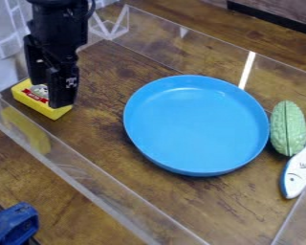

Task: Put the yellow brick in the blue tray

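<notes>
The yellow brick (31, 101) lies on the wooden table at the left, its white-and-red label partly covered by my arm. My black gripper (51, 89) hangs right over it, jaws open, one finger (66, 91) at the brick's right side and the other at its left. I cannot tell whether the fingers touch the brick. The blue tray (197, 124), a large round shallow dish, sits to the right of the brick, a short gap away.
A green oval object (289, 127) and a white item (297, 170) lie right of the tray. Transparent acrylic walls (41, 144) border the table. A blue object (12, 225) sits at the bottom left, outside the wall.
</notes>
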Motion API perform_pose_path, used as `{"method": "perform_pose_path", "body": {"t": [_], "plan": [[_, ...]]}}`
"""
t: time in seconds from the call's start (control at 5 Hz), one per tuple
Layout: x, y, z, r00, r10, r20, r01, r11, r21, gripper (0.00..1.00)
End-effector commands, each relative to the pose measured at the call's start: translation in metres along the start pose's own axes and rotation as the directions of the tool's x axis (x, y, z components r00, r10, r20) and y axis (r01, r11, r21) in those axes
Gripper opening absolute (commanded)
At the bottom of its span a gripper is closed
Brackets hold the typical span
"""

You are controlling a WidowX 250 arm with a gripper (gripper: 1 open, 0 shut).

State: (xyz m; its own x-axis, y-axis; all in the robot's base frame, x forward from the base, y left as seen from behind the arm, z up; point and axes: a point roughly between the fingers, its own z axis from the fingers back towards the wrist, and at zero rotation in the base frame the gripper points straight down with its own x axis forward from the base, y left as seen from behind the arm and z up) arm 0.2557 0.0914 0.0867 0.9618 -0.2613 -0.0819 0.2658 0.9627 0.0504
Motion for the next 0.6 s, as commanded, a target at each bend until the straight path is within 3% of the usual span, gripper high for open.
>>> {"method": "perform_pose_path", "body": {"t": [0.0, 0.4], "plan": [[-0.002, 0.012, 0.011, 0.999, 0.013, 0.046, -0.015, 0.999, 0.039, 1.00], [0.000, 0.022, -0.001, 0.999, 0.004, 0.050, -0.006, 0.999, 0.052, 1.00]]}}
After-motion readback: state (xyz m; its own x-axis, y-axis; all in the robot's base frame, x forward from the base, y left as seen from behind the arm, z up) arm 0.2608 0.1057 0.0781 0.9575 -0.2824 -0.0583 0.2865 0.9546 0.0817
